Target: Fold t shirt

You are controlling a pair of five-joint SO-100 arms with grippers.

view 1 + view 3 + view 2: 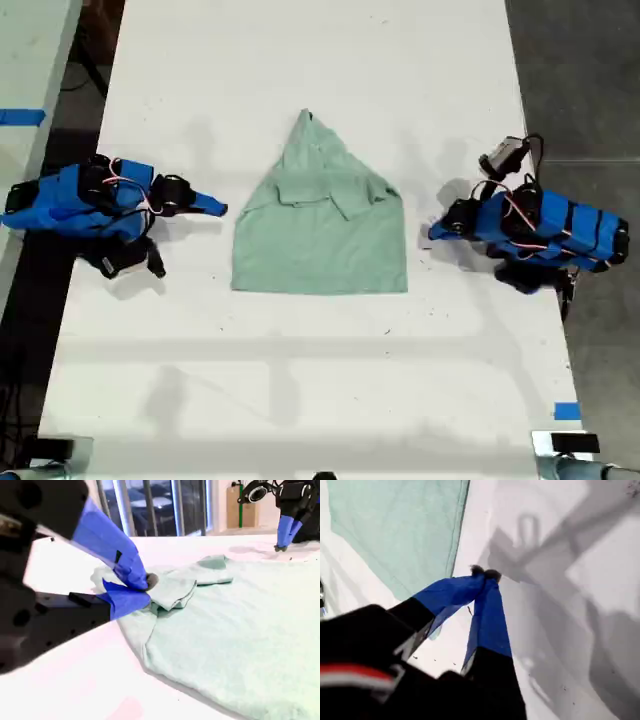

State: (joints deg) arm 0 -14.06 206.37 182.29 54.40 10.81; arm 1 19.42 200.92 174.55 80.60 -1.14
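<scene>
Shirt (320,240) lies partly folded, its top drawn into a peak.

Soft, matt cloth in the t shirt (235,630), finely knit with a faint fuzzy grain, limp and lightly creased at its layered edges. Smooth white table (300,60) beneath, matt with only a weak sheen, lightly speckled with dark flecks, and marked with a strip of flat blue tape (567,411). Smooth blue plastic on the jaws of my first gripper (485,573) and my second gripper (145,591), slightly glossy, over duller black plastic bodies, with small dark rubbery-looking pads at the tips.
</scene>
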